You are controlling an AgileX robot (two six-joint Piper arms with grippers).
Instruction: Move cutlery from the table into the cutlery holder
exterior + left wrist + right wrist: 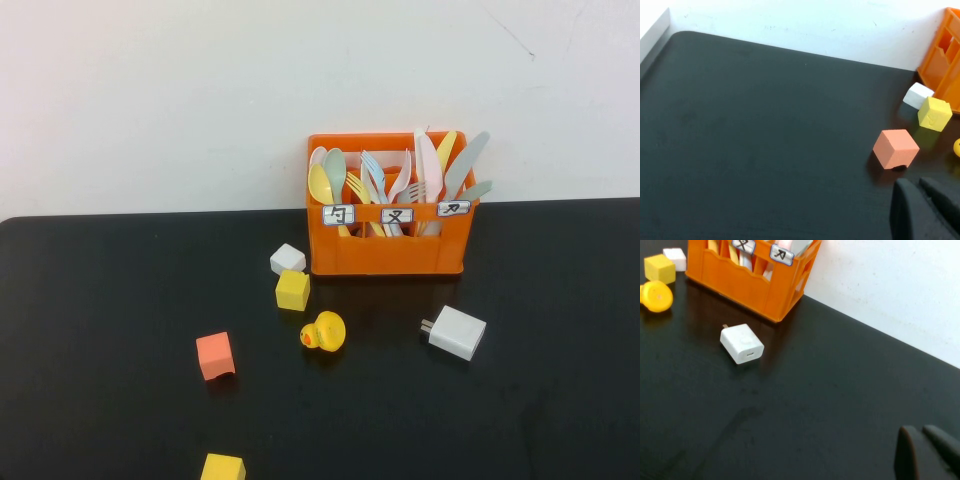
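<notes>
The orange cutlery holder [385,250] stands at the back of the black table [100,300], full of plastic spoons, forks and knives. The pale pink knife [428,165] and the grey-blue knife [465,165] stand upright in its right compartment. No cutlery lies on the table. Neither arm shows in the high view. My left gripper [920,187] is shut and empty, well above the table. My right gripper [919,432] is shut and empty over bare table, well away from the holder [740,282].
A white cube [288,259], a yellow cube [293,290] and a yellow rubber duck [324,332] lie left of and in front of the holder. A salmon cube [214,356] and another yellow cube [222,468] lie nearer. A white charger plug [456,332] lies at the front right.
</notes>
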